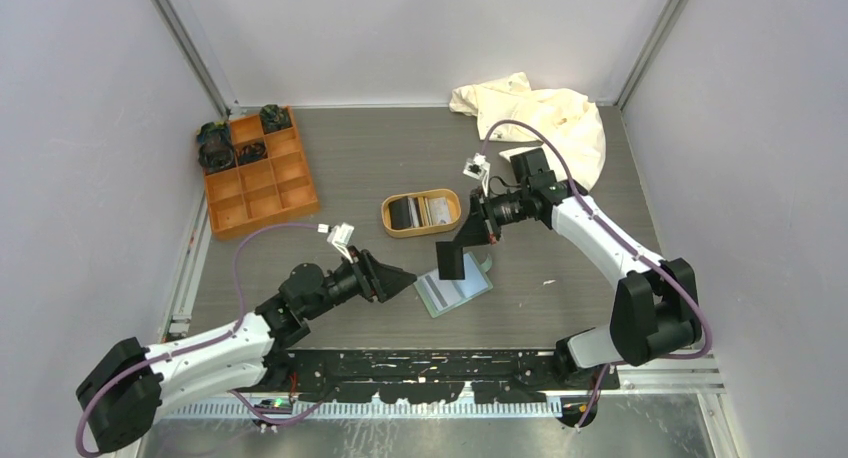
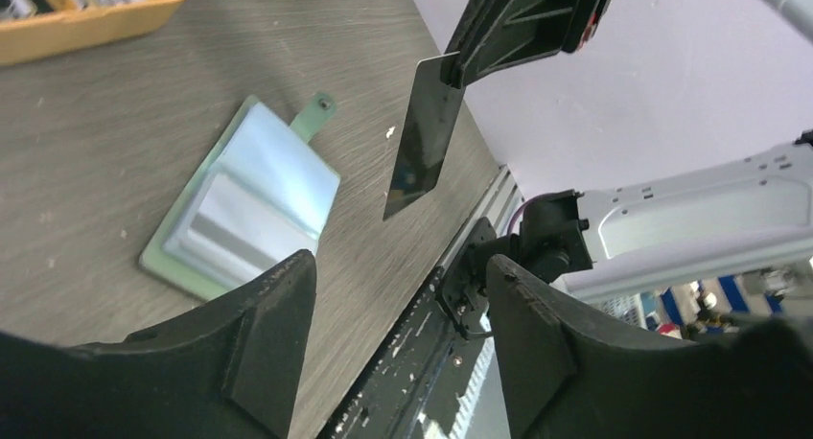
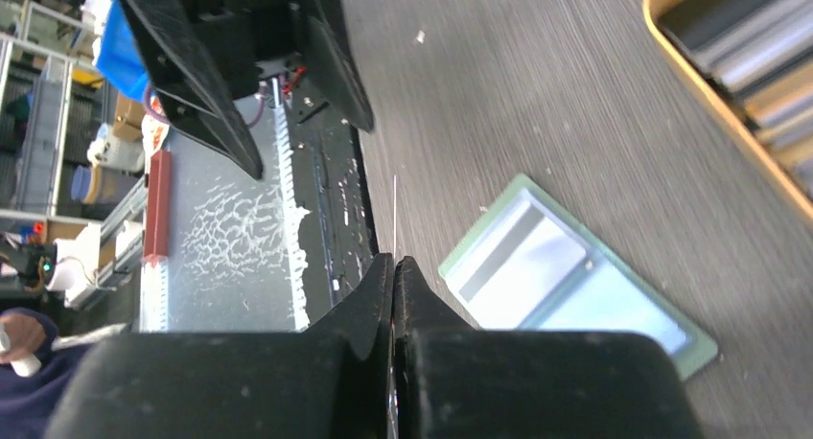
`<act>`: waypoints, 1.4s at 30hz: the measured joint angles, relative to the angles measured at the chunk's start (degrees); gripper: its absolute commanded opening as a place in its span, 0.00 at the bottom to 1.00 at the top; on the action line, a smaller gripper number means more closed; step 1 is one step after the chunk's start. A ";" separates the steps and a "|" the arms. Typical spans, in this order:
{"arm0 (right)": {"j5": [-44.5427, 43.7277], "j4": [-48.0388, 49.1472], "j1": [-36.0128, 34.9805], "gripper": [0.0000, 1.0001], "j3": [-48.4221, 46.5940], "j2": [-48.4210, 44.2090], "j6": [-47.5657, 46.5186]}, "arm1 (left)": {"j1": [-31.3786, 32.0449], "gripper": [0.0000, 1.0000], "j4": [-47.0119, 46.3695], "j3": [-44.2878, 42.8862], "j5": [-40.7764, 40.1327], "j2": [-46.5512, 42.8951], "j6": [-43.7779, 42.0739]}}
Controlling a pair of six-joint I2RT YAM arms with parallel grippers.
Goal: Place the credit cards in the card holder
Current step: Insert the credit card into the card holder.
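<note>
Roughly midway, I'd judge. The oval tan tray [image 1: 388, 218] beyond the holder has several credit cards [image 1: 428, 211] standing in it, yet to be moved. The card holder [image 1: 458, 294] lies open flat on the table between the arms. Pale cards, one with a dark stripe, look already seated in its slots. The right gripper [image 2: 458, 67] pinches a black card [image 2: 422, 142] by one end, in the air near the holder, not inserted. The left gripper [image 1: 402, 277] is spread and empty, just beside the holder.
</note>
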State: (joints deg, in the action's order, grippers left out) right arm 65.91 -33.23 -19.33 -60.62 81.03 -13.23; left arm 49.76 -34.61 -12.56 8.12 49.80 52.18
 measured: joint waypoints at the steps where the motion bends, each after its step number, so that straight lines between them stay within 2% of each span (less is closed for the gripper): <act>1: -0.83 0.37 0.39 0.01 1.05 0.00 0.55 | 0.00 0.71 0.76 1.01 -0.96 -1.53 0.94; 6: -5.03 0.66 1.92 0.01 4.20 0.02 2.12 | 0.00 0.72 3.34 4.98 -4.52 -6.14 5.40; 12: -8.66 0.61 2.58 0.01 4.24 2.75 2.49 | 0.00 0.70 4.55 5.64 -5.99 -5.38 9.07; 19: -12.85 0.44 2.80 0.01 4.24 6.84 3.15 | 0.96 0.66 4.00 5.62 -6.60 1.55 11.72; 29: -17.68 2.36 4.09 0.01 4.26 10.36 6.43 | 7.89 0.58 4.02 3.06 -13.75 14.10 14.08; 37: -17.18 3.21 4.15 0.01 4.26 15.04 8.50 | 9.11 0.59 4.81 -3.41 -17.25 25.20 17.09; 42: -15.23 3.13 4.20 0.01 4.24 16.87 9.01 | 9.18 0.58 9.18 -7.30 -18.10 29.09 19.02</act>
State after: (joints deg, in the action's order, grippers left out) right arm 50.68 -30.11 -15.14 -56.38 97.91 -4.23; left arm 58.94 -25.43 -19.86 -9.98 78.89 71.20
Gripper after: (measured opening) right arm 0.036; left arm 0.583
